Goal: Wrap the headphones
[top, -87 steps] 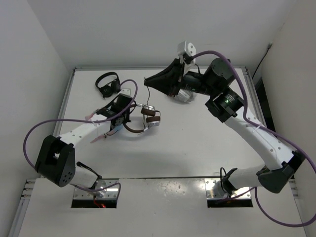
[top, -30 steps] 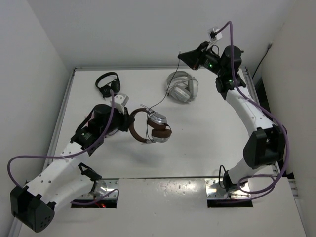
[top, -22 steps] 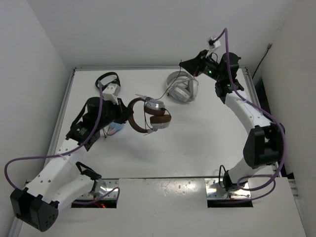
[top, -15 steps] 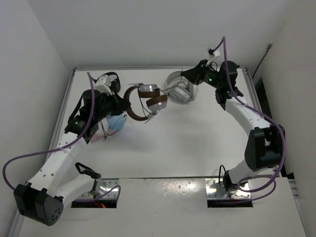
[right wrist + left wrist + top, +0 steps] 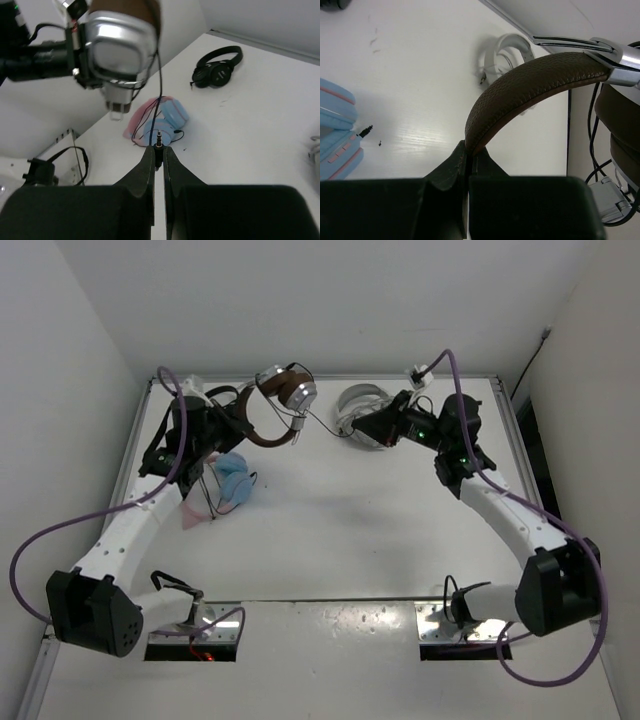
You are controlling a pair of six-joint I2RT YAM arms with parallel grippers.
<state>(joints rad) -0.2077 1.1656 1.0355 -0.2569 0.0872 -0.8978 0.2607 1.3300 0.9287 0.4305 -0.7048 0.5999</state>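
Note:
The headphones point(image 5: 283, 392), with brown headband and silver earcups, hang in the air over the table's far left. My left gripper point(image 5: 237, 426) is shut on the brown headband point(image 5: 530, 80). The silver earcup point(image 5: 117, 42) shows large in the right wrist view. The thin black cable point(image 5: 322, 420) runs from the earcups to my right gripper point(image 5: 362, 432), which is shut on the cable's jack plug point(image 5: 159, 140) above the table's far middle.
A white and grey pair point(image 5: 360, 408) lies at the far centre just behind my right gripper. A small black pair point(image 5: 218, 66) lies at the far left corner. A blue and pink pair point(image 5: 228, 483) lies on the table below my left arm.
My left gripper has carried the headphones up and toward the far side. My right gripper has swung down and right with the plug, shortening the cable span.

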